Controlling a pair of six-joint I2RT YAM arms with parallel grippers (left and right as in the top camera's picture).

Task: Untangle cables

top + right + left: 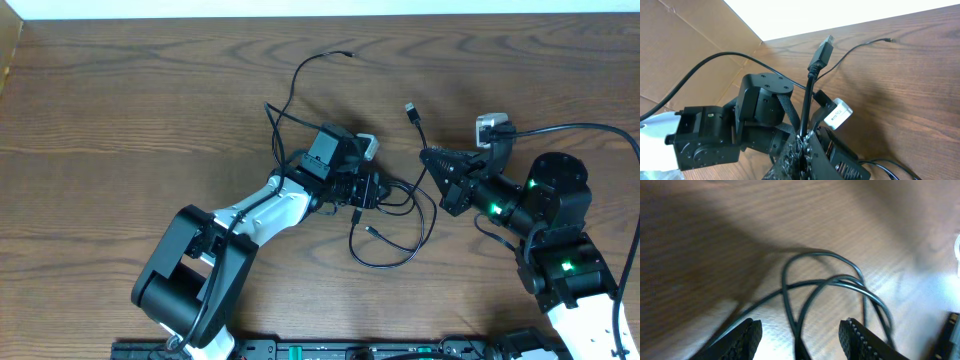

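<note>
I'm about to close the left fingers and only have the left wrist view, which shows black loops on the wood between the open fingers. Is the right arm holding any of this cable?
Observer: Yes. The right fingers are shut on the black cable just below a plug, which sticks up past them.
Operator: How close is that to my side?
Observer: Seen from overhead it is clear of your left fingers, and a slack loop lies between the two arms.
Operator: Any loose ends?
Observer: One thin end lies free toward the far edge of the table.
</note>
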